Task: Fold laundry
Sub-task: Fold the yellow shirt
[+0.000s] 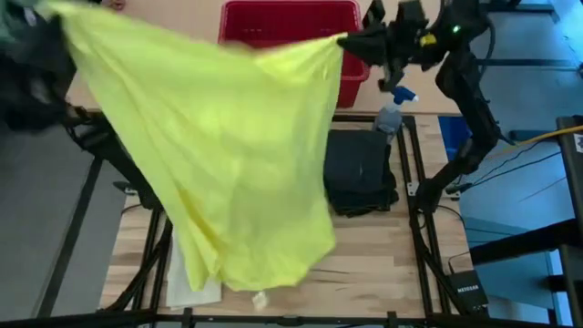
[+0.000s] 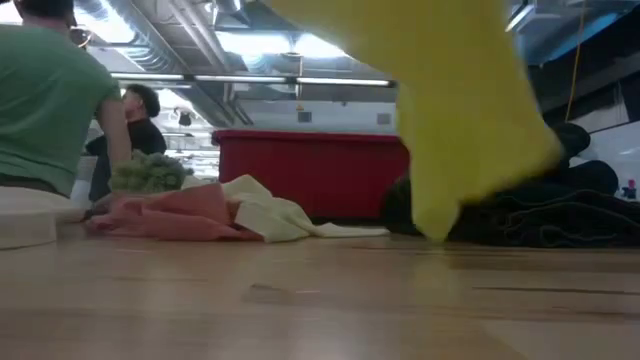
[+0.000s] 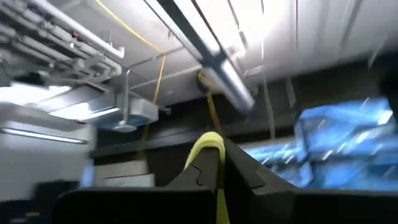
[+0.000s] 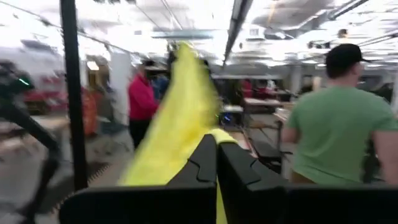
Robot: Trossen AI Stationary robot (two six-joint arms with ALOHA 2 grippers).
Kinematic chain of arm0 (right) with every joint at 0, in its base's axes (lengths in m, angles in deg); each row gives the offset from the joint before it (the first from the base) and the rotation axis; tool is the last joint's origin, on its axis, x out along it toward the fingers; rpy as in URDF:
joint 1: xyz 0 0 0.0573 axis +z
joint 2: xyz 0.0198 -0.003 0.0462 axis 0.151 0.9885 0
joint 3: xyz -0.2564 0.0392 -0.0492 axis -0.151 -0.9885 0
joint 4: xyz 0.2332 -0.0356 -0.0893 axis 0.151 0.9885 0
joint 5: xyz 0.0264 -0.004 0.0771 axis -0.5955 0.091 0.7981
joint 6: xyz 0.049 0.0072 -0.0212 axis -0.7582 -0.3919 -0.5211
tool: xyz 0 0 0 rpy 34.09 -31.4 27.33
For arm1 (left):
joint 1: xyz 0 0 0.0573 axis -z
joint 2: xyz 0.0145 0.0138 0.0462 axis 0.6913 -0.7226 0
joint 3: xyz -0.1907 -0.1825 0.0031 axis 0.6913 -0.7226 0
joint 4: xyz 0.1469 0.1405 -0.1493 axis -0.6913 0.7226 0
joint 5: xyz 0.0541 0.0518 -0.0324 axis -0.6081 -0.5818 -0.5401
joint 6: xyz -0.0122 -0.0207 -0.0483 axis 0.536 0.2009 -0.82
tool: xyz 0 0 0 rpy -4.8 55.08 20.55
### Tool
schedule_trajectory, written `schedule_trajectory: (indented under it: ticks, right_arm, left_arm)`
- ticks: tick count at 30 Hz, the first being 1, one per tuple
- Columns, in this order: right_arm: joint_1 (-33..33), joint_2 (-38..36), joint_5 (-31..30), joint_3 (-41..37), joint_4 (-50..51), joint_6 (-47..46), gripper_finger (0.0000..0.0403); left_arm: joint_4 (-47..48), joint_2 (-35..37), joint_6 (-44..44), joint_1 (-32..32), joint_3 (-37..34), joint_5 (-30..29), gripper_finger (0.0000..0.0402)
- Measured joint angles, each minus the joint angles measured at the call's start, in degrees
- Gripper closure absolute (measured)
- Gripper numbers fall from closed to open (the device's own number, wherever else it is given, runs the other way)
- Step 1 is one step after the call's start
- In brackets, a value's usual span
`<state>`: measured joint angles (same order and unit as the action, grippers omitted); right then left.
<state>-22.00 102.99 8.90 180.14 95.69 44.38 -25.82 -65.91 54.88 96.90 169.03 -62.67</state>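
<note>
The bright yellow T-shirt [image 1: 219, 146] is held up in the air as a broad sheet between my two grippers. My left gripper [image 3: 217, 163] is shut on it at the far left, my right gripper [image 1: 350, 41] at the far right in front of the red basket. The shirt's lower end [image 2: 436, 222] hangs down close to the tabletop; whether it touches, I cannot tell. Black trousers [image 1: 359, 173] lie folded on the table's right part. A pink cloth [image 2: 170, 215] and a white cloth [image 2: 268, 215] lie crumpled on the table. My left gripper pinches a bunched bit of the yellow T-shirt's upper edge [image 3: 208, 144] between its two shut fingers, which slant upward. The cloth runs from there toward the right gripper and hangs below. My right gripper pinches the T-shirt's other upper corner [image 4: 214, 133] between its two shut fingers, held roughly level and high over the table. The cloth stretches away from the fingers toward the left arm [image 4: 180, 106], fairly taut along its top edge.
A red plastic basket [image 1: 290, 23] stands at the table's far edge, with a spray bottle [image 1: 392, 111] just right of it. A flat white item [image 1: 193, 284] lies near the front edge under the shirt. People stand beyond the table [image 2: 45, 110].
</note>
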Motion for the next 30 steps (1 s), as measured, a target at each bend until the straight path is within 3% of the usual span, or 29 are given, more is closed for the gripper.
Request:
schedule_trajectory:
  ticks: [3, 7, 13, 18, 20, 24, 27, 30]
  right_arm:
    - [-1.17, 0.24, 4.76, 0.00, -3.63, -4.80, 0.0403]
    - [-1.13, -1.53, 10.30, 0.00, -5.04, -9.30, 0.0403]
    - [4.05, -4.65, 14.24, 0.13, 0.82, -10.78, 0.0403]
    - [13.11, -5.77, 13.82, 0.10, 9.73, -11.21, 0.0403]
    - [18.82, -6.01, 12.34, 0.15, 16.43, -10.30, 0.0403]
    - [31.18, -5.84, 2.47, -0.98, 31.30, -7.01, 0.0403]
    - [39.49, -5.80, -4.40, -4.05, 33.78, -7.12, 0.0403]
    - [46.49, -5.80, -8.49, -7.52, 32.83, -8.60, 0.0403]
  left_arm:
    - [11.39, 0.62, -9.04, 0.40, 4.84, 6.03, 0.0401]
    - [19.45, -3.53, -13.46, 0.48, 7.26, 7.70, 0.0401]
    - [25.34, -9.05, -22.44, 2.26, 7.59, 7.72, 0.0401]
    - [25.51, -14.29, -28.97, 5.85, 7.73, 6.85, 0.0401]
    - [25.67, -17.01, -32.17, 7.03, 7.73, 4.18, 0.0401]
    - [31.15, -22.32, -44.82, 9.40, 7.53, -6.52, 0.0401]
    - [39.68, -25.45, -63.71, 10.27, 7.66, -11.17, 0.0401]
    - [50.02, -29.12, -85.92, 11.12, 7.67, -11.58, 0.0401]
